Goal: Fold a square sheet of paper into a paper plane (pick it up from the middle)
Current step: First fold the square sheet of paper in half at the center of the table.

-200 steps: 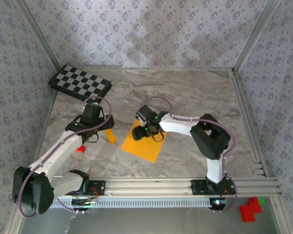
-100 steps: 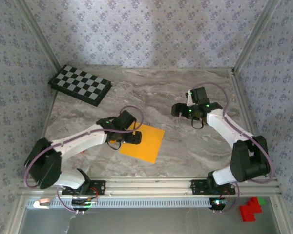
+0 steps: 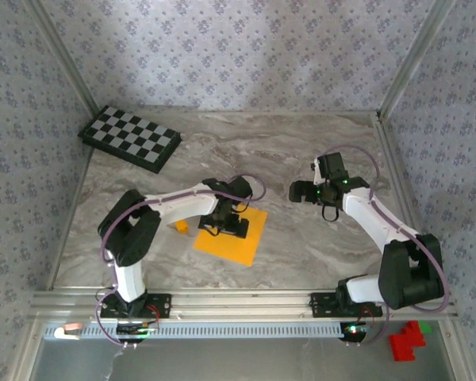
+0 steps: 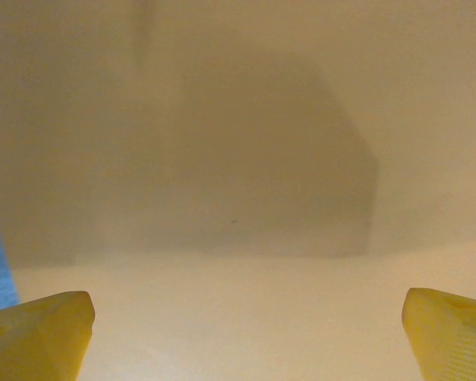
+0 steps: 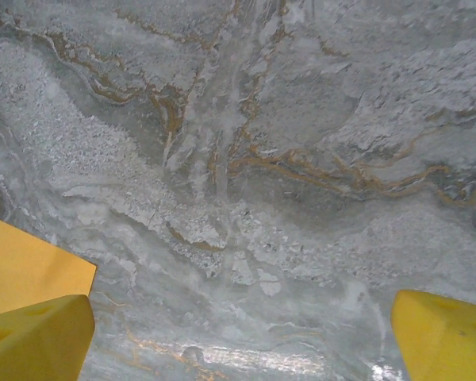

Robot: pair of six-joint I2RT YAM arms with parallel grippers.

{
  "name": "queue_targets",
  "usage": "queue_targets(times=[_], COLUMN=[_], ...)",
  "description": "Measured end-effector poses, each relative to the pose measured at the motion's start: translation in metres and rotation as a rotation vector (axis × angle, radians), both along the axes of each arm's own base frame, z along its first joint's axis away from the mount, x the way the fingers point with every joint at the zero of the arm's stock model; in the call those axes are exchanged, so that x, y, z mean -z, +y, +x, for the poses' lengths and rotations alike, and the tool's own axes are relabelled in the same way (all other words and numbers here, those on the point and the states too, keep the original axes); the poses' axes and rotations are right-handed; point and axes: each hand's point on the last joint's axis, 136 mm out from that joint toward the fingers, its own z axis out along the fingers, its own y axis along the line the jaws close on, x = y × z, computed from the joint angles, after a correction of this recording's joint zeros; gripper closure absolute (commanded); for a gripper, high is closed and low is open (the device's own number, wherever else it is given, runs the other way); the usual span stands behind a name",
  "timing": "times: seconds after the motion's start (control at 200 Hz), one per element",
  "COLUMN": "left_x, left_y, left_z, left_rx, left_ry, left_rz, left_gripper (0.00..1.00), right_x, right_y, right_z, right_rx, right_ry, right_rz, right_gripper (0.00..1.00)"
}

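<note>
Open grey marble tabletop stretches across the far middle. The black-and-white checkered board blocks the far-left corner; a small orange block sits just left of the orange-yellow paper sheet.

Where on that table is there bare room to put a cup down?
Bare marble lies along the back, from the checkered board to the right rail, and between the square sheet of paper and the right arm. Crowded: the middle, left gripper over the sheet, small orange block beside.
</note>
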Motion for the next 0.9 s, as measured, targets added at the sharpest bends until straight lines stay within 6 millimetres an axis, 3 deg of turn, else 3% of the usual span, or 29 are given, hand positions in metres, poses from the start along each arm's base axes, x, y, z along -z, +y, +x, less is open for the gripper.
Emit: queue_targets(times=[0.265, 0.45, 0.9], left_x=[0.005, 0.005, 0.017], left_y=[-0.008, -0.016, -0.014], left_z=[-0.006, 0.001, 0.002], left_rx=[0.013, 0.023, 0.029], left_ry=[0.061, 0.057, 0.067], left_rz=[0.020, 0.016, 0.052], left_gripper=[0.00, 0.00, 0.00], right_x=[-0.013, -0.011, -0.011], right_y=[-0.001, -0.001, -0.001], right_z=[0.000, 0.000, 0.000], right_rx=[-0.002, -0.004, -0.004], right_ry=[-0.044, -0.045, -0.045], right_rz=[0.003, 0.004, 0.004], right_gripper=[0.01, 0.01, 0.01])
